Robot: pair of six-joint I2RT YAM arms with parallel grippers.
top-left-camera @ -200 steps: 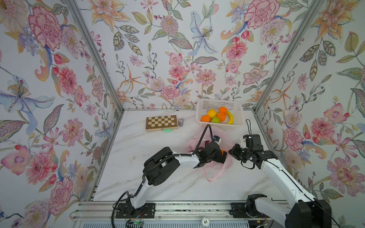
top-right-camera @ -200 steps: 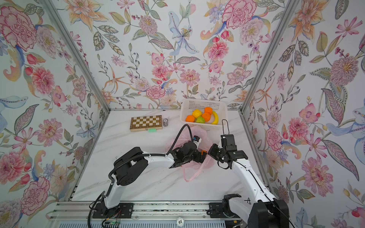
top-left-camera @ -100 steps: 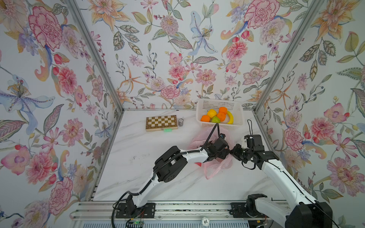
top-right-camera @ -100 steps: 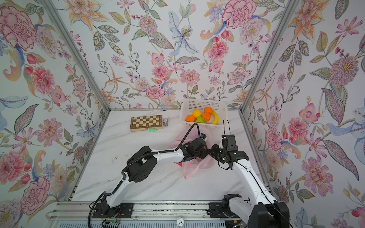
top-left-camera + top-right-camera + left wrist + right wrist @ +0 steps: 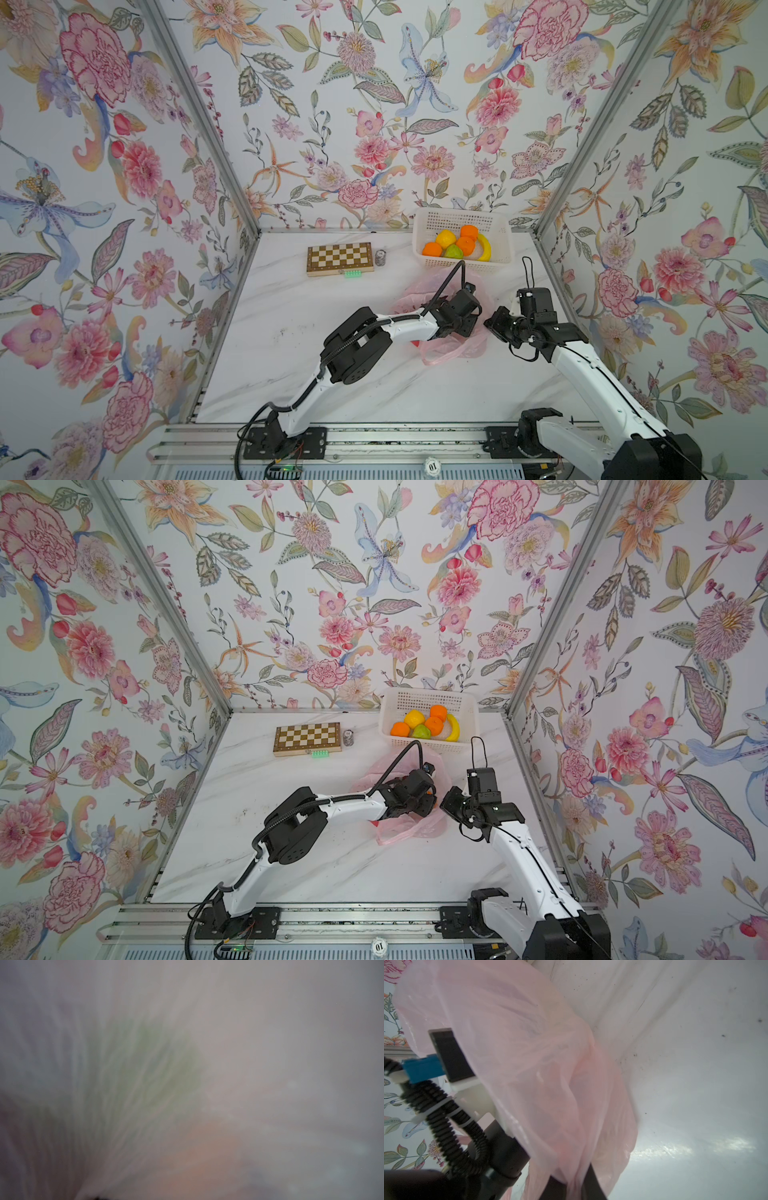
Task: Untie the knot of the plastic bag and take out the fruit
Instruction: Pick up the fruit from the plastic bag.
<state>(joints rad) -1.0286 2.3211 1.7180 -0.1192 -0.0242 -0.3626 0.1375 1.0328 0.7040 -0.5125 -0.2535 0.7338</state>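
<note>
Pushing left arm (image 5: 395,328) deeper into plastic bag (image 5: 453,353) than before | left fingers hidden, cannot tell | right fingers (image 5: 592,1185) clamping bag film | nearing fruit (image 5: 149,1064) pick

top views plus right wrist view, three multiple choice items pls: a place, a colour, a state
1. Where does the banana lie? A in the white basket B on the chessboard C on the bare table
2. What colour is the bag? A blue B pink C green
3. How is the right gripper? A open over the basket B shut on the bag C holding the chessboard
1 A, it lies among fruit there; 2 B, pink plastic in both top views; 3 B, the right wrist view shows plastic pinched between its fingers.
</note>
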